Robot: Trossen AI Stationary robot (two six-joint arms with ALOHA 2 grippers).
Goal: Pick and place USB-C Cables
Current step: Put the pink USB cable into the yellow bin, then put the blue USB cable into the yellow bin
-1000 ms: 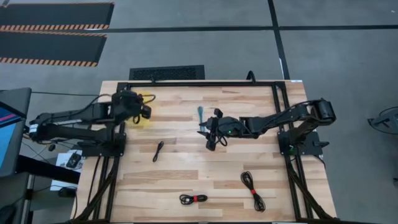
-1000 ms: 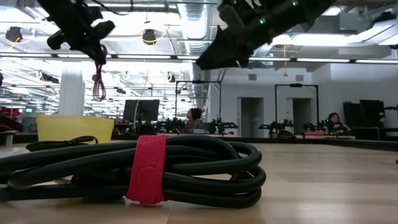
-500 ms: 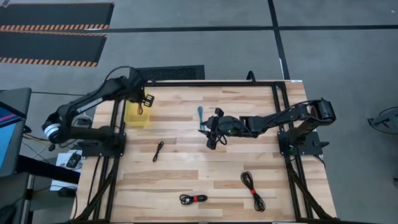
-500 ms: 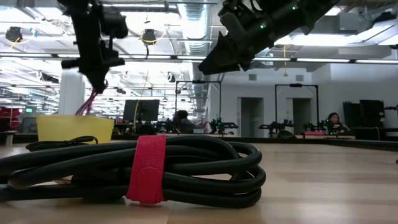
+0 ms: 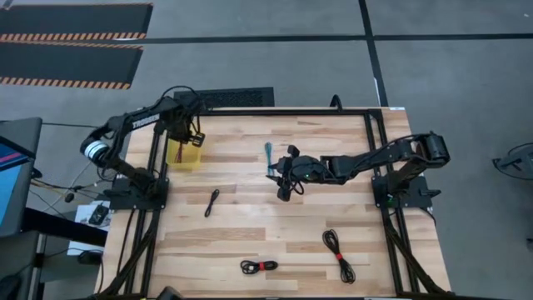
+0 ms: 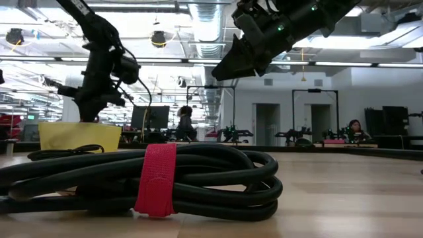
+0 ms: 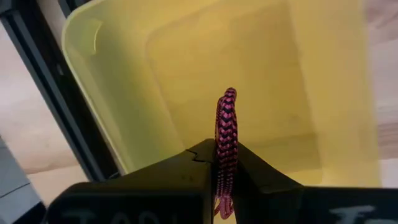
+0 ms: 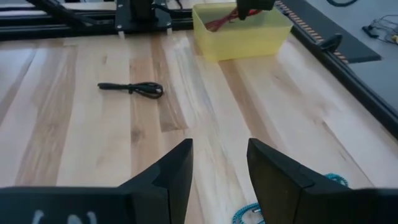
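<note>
My left gripper (image 5: 190,138) (image 7: 226,150) reaches down into the yellow bin (image 5: 184,157) (image 7: 155,74) at the table's far left, shut on the maroon-red cable (image 7: 226,124). My right gripper (image 5: 281,185) (image 8: 221,158) hovers open near the table's middle, just right of the teal-blue cable (image 5: 268,157) (image 8: 249,214), which lies flat on the table. The plain black cable (image 5: 211,202) (image 8: 134,88) lies left of centre. Two black cables with red ties (image 5: 259,266) (image 5: 338,253) lie near the near edge; one fills the low view (image 6: 155,178). My left gripper pinches the maroon-red cable between its two fingers, pointing down into the bin from above. A braided loop of the cable (image 7: 227,115) sticks out beyond the fingertips toward the bin's floor. In the right wrist view the cable (image 8: 222,22) reaches down inside the bin.
A black frame rail (image 5: 266,112) runs along the table's far edge and down both sides. Bare wood (image 5: 275,225) lies between the cables. People and workstations show in the room behind the table in the low view.
My left gripper has swung over the yellow bin and gone down into it, staying shut. The maroon-red cable, which hung free above the bin a second ago, is now lowered inside it and hidden behind the bin wall in the low view.
</note>
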